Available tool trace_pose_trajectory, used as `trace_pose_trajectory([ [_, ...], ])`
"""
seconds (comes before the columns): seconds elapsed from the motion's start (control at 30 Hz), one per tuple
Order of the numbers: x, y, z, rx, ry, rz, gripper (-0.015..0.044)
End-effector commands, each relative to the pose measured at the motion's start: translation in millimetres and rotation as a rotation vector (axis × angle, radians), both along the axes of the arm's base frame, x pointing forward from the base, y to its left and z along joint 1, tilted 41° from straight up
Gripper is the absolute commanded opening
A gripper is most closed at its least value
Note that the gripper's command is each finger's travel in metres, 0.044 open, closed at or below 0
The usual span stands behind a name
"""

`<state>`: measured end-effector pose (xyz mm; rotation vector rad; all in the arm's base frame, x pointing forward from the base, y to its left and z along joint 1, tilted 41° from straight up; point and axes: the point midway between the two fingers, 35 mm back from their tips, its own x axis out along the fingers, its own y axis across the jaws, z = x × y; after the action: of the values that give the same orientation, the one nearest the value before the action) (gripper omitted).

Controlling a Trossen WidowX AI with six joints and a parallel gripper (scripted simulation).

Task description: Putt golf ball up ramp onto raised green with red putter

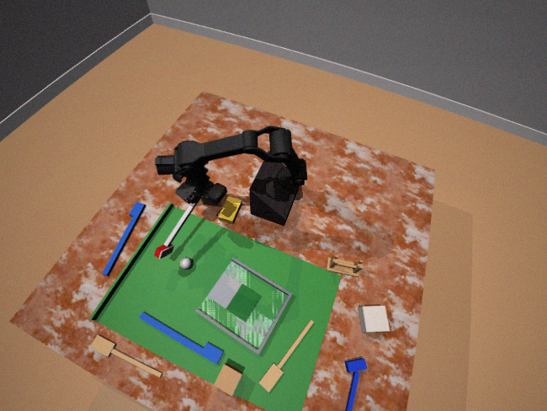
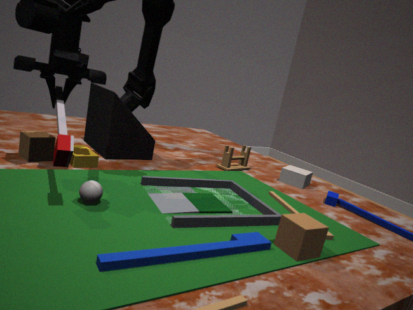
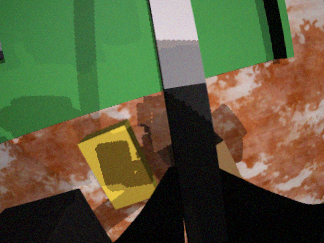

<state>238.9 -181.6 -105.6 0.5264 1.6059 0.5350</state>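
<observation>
Gripper (image 2: 60,96) clamped on red putter (image 1: 174,233) shaft.
Red head hung above the green mat (image 1: 146,287), beside golf ball (image 1: 186,263), not touching.

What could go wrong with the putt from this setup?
1. The red putter hangs from the gripper by the very top of its shaft, so the head could twist on contact and send the golf ball wide.
2. The grey wall rims the raised green; an off-line ball may bounce off rather than climb the ramp.
</observation>
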Motion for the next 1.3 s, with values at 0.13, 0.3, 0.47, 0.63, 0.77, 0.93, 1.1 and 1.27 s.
trace_pose_trajectory([
  [0.13,-4.6,22.0,-25.4,0.008,0.008,-0.006,0.0000],
  [0.3,-4.9,23.6,-27.3,0.008,0.008,-0.006,0.0000],
  [0.47,-5.4,27.9,-32.7,0.008,0.008,-0.006,0.0000],
  [0.63,-6.1,33.0,-39.0,0.008,0.008,-0.006,0.0000],
  [0.77,-6.8,37.1,-43.9,0.008,0.007,-0.006,0.0000],
  [0.93,-7.7,41.6,-49.0,0.009,0.007,-0.006,0.0000],
  [1.1,-7.0,38.9,-47.9,0.002,0.006,0.003,0.0000],
  [1.27,-7.0,38.9,-47.9,0.002,0.006,0.003,0.0000],
])
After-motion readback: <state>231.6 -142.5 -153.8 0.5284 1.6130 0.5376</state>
